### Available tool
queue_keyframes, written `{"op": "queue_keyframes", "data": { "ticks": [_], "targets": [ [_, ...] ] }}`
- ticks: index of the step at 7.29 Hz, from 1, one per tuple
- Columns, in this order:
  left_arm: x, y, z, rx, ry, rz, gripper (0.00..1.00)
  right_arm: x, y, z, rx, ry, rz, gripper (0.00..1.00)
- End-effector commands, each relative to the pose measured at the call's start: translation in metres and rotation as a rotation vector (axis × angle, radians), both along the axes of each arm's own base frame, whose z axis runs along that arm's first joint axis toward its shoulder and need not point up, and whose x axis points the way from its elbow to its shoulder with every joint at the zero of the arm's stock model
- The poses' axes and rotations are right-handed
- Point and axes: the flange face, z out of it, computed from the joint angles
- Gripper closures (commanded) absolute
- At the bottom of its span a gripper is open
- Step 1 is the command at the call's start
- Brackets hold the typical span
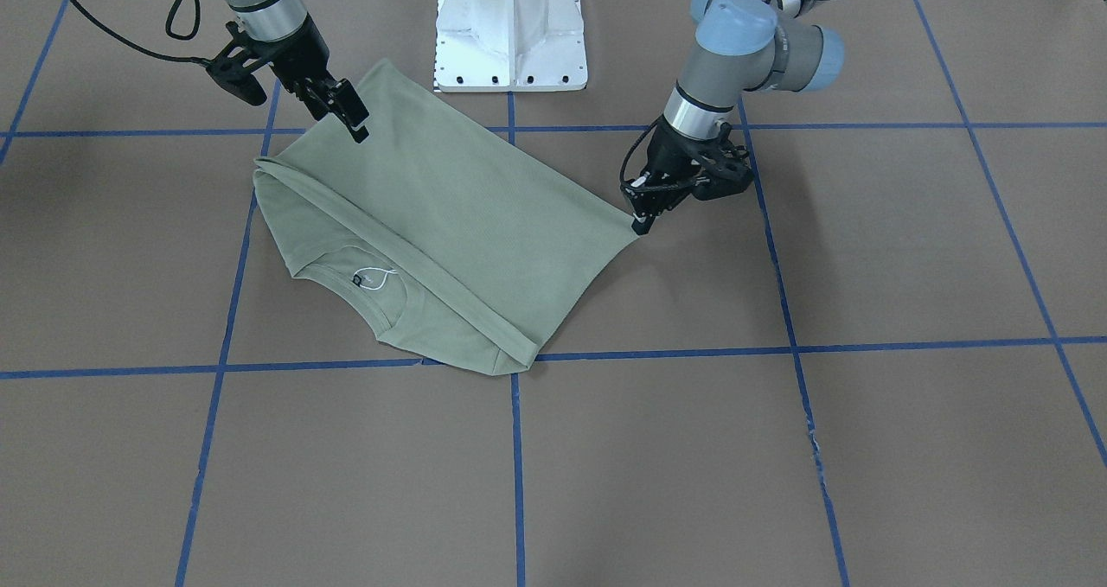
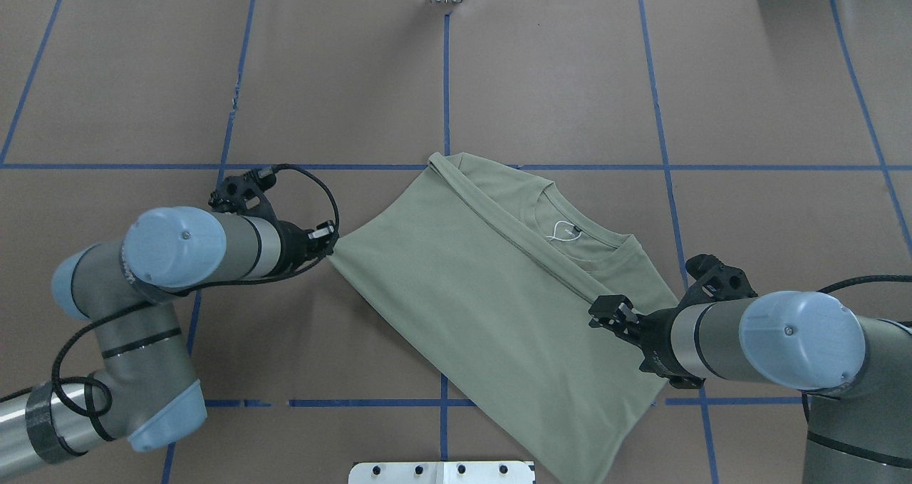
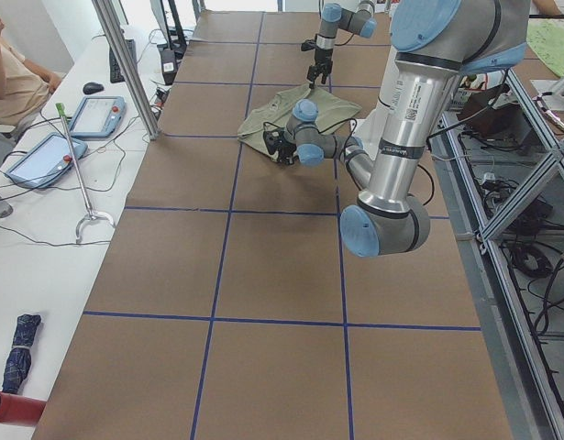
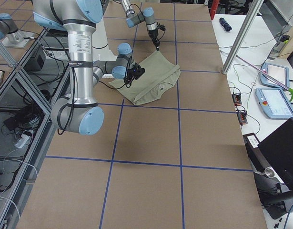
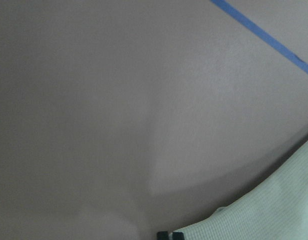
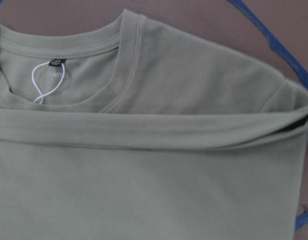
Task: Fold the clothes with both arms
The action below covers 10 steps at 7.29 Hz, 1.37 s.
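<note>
Sage-green knit shirt [image 2: 491, 306] is lying half-folded on the brown desk [image 2: 556, 78]. The left hand [image 1: 641, 215] is pinching its corner; the right hand [image 1: 339, 107] looks parted above the cloth. An uneven pull could be skewing the fold.

One green shirt [image 2: 484, 299], two robot arms, each with one gripper: left [image 2: 329, 240] and right [image 2: 605, 313], one white pedestal [image 1: 510, 29]

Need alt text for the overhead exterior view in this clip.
A sage-green shirt lies partly folded and slanted on a brown table gridded with blue tape, collar and neck label exposed. The left gripper touches one corner; the right gripper is over the opposite edge.
</note>
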Motion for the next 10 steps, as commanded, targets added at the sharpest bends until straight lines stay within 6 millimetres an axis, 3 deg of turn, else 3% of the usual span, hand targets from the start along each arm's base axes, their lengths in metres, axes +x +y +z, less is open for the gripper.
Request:
{"op": "queue_keyframes", "data": {
  "ticks": [1, 2, 3, 4, 5, 8, 10],
  "targets": [
    [-0.015, -0.091, -0.009, 0.064, -0.001, -0.070, 1.00, 0.008, -0.007, -0.009, 0.006, -0.021, 0.018, 0.00],
    [0.002, -0.143, -0.014, 0.066, -0.037, -0.100, 1.00, 0.012, -0.011, -0.010, 0.007, -0.024, 0.030, 0.00],
    [0.006, -0.196, -0.014, 0.102, -0.013, -0.145, 1.00, 0.016, -0.016, -0.011, 0.008, -0.025, 0.042, 0.00],
    [0.018, -0.236, -0.015, 0.105, -0.018, -0.170, 1.00, 0.017, -0.019, -0.014, 0.008, -0.033, 0.048, 0.00],
    [0.027, -0.258, -0.022, 0.113, -0.014, -0.179, 1.00, 0.016, -0.024, -0.022, 0.014, -0.047, 0.057, 0.00],
    [0.045, -0.277, -0.028, 0.139, 0.012, -0.185, 1.00, 0.015, -0.036, -0.031, 0.045, -0.054, 0.120, 0.00],
    [0.051, -0.285, -0.008, 0.147, 0.005, -0.181, 1.00, -0.022, -0.055, -0.043, 0.070, -0.060, 0.136, 0.00]
  ]
}}
